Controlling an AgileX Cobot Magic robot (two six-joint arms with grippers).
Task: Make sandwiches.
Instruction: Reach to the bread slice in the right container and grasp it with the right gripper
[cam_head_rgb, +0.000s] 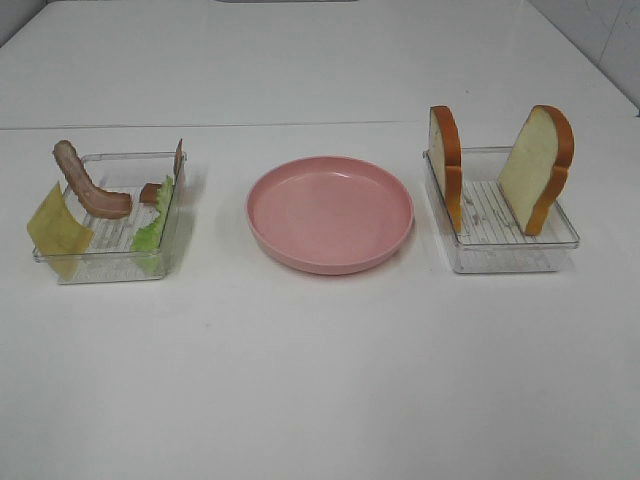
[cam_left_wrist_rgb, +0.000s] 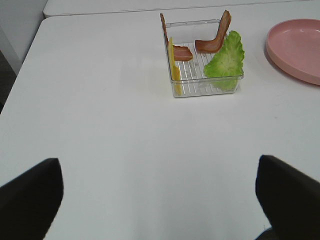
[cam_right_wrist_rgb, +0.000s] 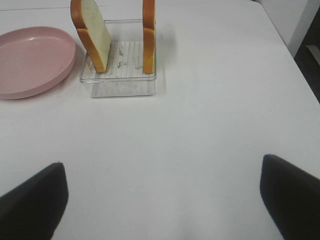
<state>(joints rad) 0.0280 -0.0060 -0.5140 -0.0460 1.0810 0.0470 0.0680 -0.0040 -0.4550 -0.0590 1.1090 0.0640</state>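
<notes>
The sandwiches' parts stand apart in two clear trays. Two bread slices (cam_head_rgb: 446, 165) (cam_head_rgb: 540, 165) stand on edge in the right tray (cam_head_rgb: 500, 255); the right wrist view shows them too (cam_right_wrist_rgb: 92, 32) (cam_right_wrist_rgb: 148, 35). The left tray (cam_head_rgb: 100, 268) holds a yellow cheese square (cam_head_rgb: 55, 230) (cam_left_wrist_rgb: 174, 67), green lettuce (cam_head_rgb: 155, 222) (cam_left_wrist_rgb: 227, 60) and brown bacon strips (cam_head_rgb: 88, 182) (cam_left_wrist_rgb: 215, 37). My left gripper (cam_left_wrist_rgb: 160, 200) is open over bare table, well short of the left tray. My right gripper (cam_right_wrist_rgb: 162, 200) is open too, well short of the bread tray. Neither holds anything.
A pink round plate (cam_head_rgb: 330, 212) (cam_left_wrist_rgb: 295, 47) (cam_right_wrist_rgb: 30, 57) sits between the two trays with nothing on it. The white table (cam_head_rgb: 320, 380) runs wide in front of the trays. The table's side edges show in the wrist views.
</notes>
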